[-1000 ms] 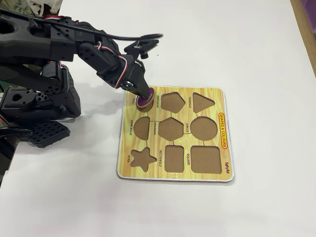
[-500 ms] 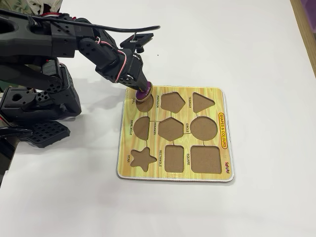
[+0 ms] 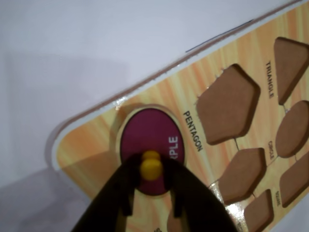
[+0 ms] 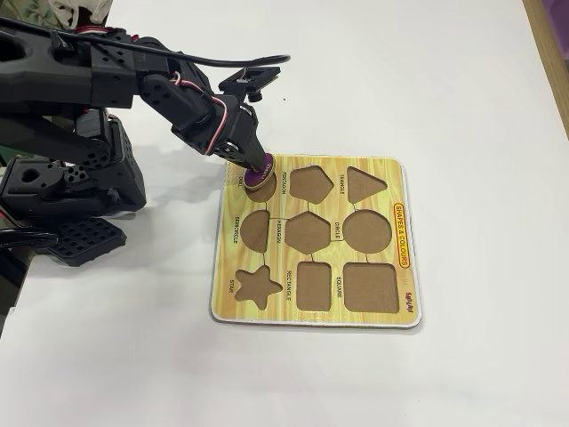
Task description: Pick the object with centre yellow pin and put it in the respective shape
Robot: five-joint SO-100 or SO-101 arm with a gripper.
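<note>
- Gripper (image 3: pixel 151 193) comes in from the bottom edge of wrist view; both dark fingers (image 3: pixel 126 186) sit tight against the yellow knob (image 3: pixel 151 166), one each side. Jaws closed on the knob.
- Purple oval piece (image 3: pixel 145 140) w/ that knob at centre lies over the oval cut-out at the board's corner, next to the pentagon hole (image 3: pixel 227 104). White lettering "...PLE" on the piece, partly hidden by a finger.
- A thin pale rim of the piece's own wood shows around its top and left side in wrist view. Can't tell if it's fully seated or just above the hole.
- Fixed view: gripper (image 4: pixel 258 169) angled down and to the right from the black arm (image 4: pixel 107 67), tip on the purple piece (image 4: pixel 260 179) at the board's top-left hole.
- Puzzle board (image 4: pixel 391 169) is yellow wood-grain w/ white edge, flat on the white table (image 4: pixel 444 71). Label "SHAPES & COLOURS" along its right side.
- Other recesses all bare brown: triangle (image 4: pixel 364 184), circle (image 4: pixel 367 232), hexagon (image 4: pixel 308 232), star (image 4: pixel 256 286), rectangle (image 4: pixel 314 286), square (image 4: pixel 370 286), plus a semicircle-ish one (image 4: pixel 255 229) below the oval.
- A second arm's gripper rests left of the board, apart from it. A black cable (image 4: pixel 222 62) loops above the wrist.
</note>
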